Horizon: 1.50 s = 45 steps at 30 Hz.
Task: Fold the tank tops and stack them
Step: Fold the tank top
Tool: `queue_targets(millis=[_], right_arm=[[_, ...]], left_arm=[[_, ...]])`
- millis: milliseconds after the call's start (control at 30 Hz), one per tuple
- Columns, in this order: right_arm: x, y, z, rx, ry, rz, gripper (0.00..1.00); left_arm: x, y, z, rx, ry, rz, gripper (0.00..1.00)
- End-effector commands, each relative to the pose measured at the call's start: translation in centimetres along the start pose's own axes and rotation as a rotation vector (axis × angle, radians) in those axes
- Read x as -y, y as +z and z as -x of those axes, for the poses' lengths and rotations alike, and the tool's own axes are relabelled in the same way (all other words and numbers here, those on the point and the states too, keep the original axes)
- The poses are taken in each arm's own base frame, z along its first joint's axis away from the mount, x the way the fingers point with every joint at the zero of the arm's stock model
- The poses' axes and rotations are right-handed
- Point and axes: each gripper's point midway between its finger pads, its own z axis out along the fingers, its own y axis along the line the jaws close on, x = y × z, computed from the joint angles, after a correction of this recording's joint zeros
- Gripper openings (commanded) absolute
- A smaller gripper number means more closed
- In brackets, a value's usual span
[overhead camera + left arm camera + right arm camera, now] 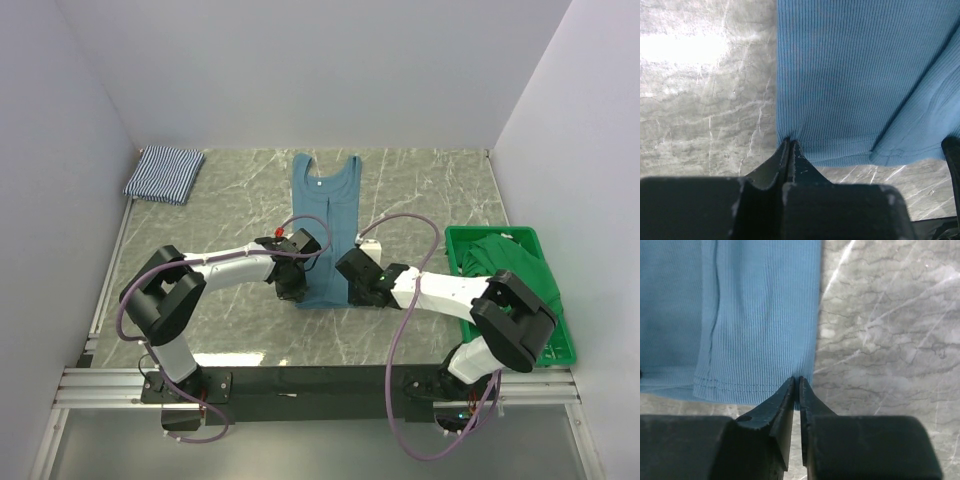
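Top external view: teal-blue ribbed cloth tank top (325,205) lies flat at centre, neck far. Left gripper (789,142) and right gripper (796,380) each clamp a near hem corner, likely to straighten the hem, then let go. Folded navy-and-white striped tank top (165,173) sits far left.

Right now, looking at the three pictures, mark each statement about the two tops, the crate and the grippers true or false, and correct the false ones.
1. The left gripper is shut on the blue top's bottom hem. True.
2. The striped top lies in the crate. False: it lies folded at the far left corner of the table.
3. The right gripper pinches a corner of the same hem. True.
4. The crate is empty. False: green cloth lies in it.
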Motion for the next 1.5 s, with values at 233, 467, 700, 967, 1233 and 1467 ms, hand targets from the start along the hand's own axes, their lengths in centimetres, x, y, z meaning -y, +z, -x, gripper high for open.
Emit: queue_targets(millis=[233,467,700,967,1233,1467], right_arm=[[1.2,-0.7,-0.2,0.040,0.037,-0.010,0.06],[1.8,-0.8,-0.8,0.032,0.079,0.009,0.02],[1.9,-0.9,-1.2,0.028,0.114,0.046,0.02],[-0.2,-2.2,-0.2,0.050,0.134,0.163,0.29],[-0.1,-3.2,-0.2,0.045,0.143,0.177,0.39],[0.2,-2.7,-1.1,0.017,0.133,0.175,0.40]], left_arm=[[-1.3,0.6,-1.0,-0.014,0.018,0.046,0.00],[-2.0,-0.2,-1.3,0.001,-0.010,0.038,0.01],[-2.0,-0.6,-1.6,0.001,-0.036,0.004,0.01],[-0.2,-2.3,-0.8,0.034,-0.031,-0.101,0.04],[-0.3,-4.5,-0.2,0.068,-0.028,-0.115,0.38],[-0.7,-4.5,-0.5,0.040,-0.029,-0.161,0.50]])
